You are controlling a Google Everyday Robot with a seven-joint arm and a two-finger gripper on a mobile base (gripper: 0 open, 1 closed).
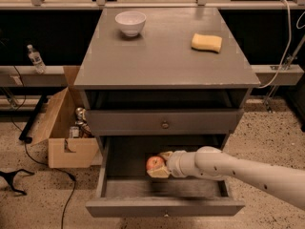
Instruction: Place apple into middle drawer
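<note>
An open brown cardboard box (57, 128) stands on the floor beside the left edge of the grey wooden table (162, 61). A round white ceramic bowl (130, 23) sits near the table's back left corner. Under the front edge, the wide shallow grey wooden middle drawer (164, 207) is pulled open. Inside it, near the centre, the beige two-finger gripper (157, 164) pinches the small round red-and-yellow apple (153, 163). A rectangular yellow sponge (207, 42) lies near the back right corner. The white robot arm (238, 168) reaches in from the right.

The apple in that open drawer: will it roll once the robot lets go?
Probably a little: the apple is round, and the middle drawer seems to have a flat floor. It seems firm: the gripper, inside the drawer, pinches it between its fingers with no visible dent.
</note>
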